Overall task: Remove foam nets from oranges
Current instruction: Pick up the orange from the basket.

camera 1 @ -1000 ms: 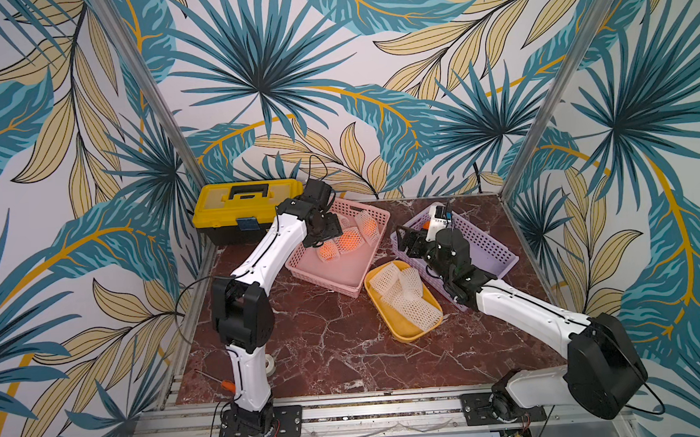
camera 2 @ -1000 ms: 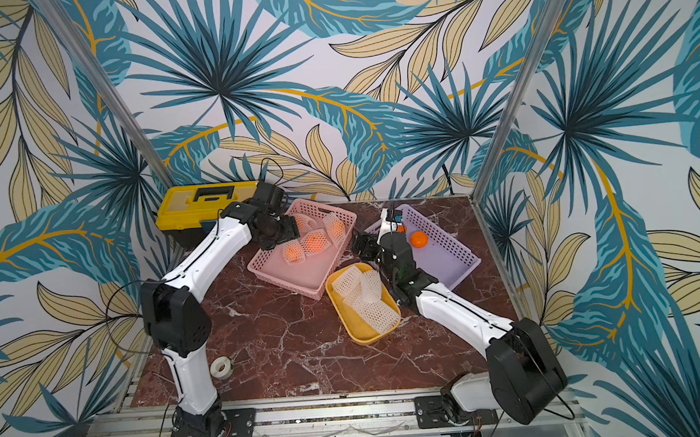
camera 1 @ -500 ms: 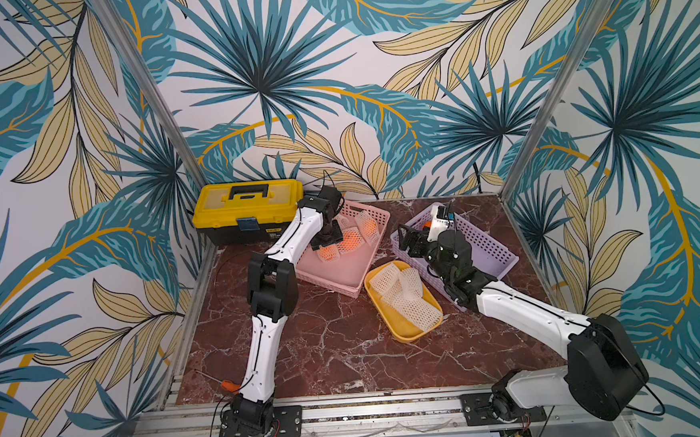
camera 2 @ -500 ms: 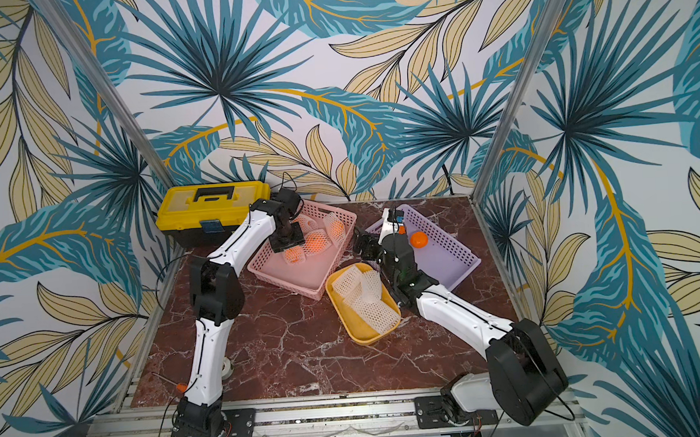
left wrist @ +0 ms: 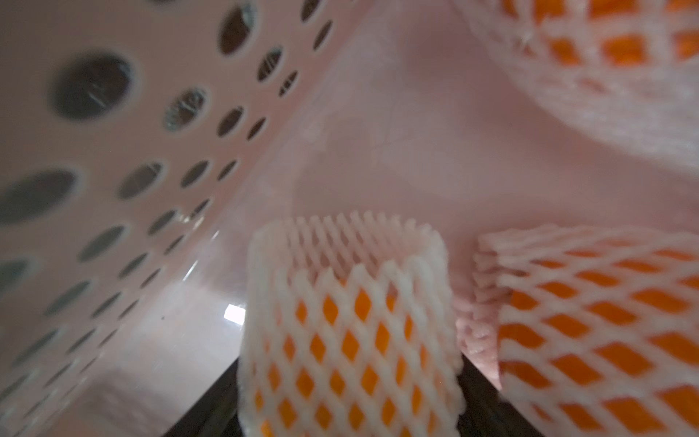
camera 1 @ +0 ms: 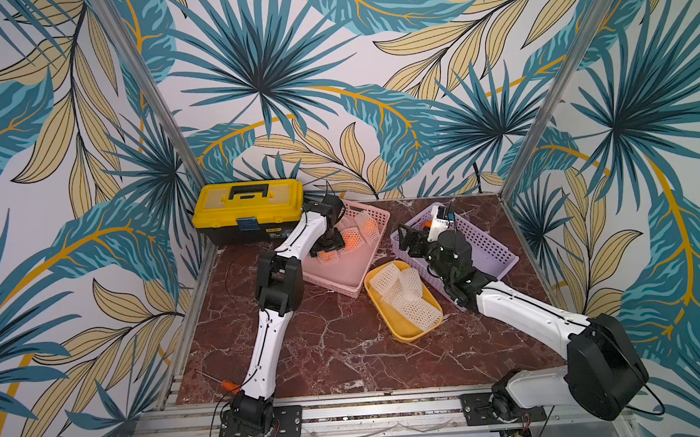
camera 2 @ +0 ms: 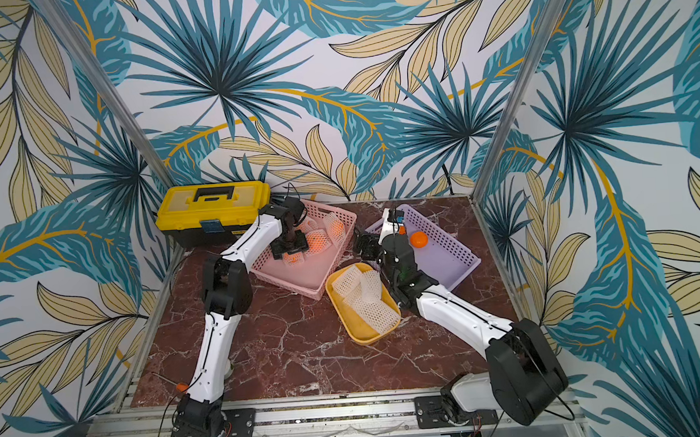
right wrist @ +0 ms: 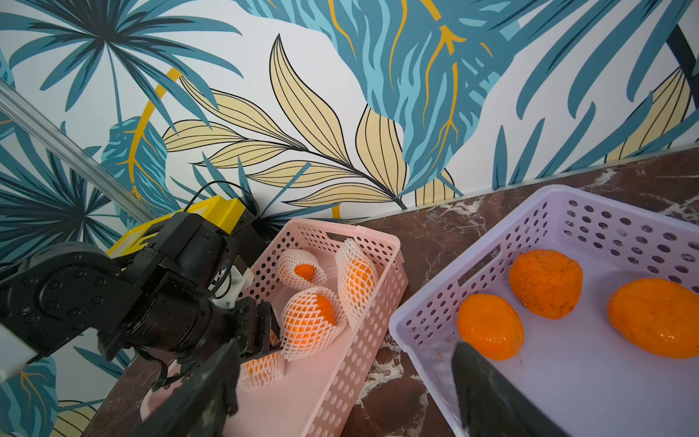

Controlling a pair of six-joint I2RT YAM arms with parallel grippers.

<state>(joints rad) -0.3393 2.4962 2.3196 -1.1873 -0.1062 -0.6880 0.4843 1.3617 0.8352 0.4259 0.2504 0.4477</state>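
3 bare oranges [right wrist: 544, 278] sit in the purple basket [right wrist: 427, 321] beside the pink basket [right wrist: 363, 340], where the left gripper [left wrist: 348, 393] straddles a netted orange [left wrist: 348, 321], grip uncertain; right gripper [right wrist: 344, 346] gapes, empty.

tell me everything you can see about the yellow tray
The yellow tray is a shallow oblong dish with rounded corners, plastic by its look, lying flat on the dark red marble table between the pink basket and the purple basket. Empty white foam nets lie piled in it, covering its far end and lapping over one long rim; the near end is bare. Whether it touches either basket cannot be told.
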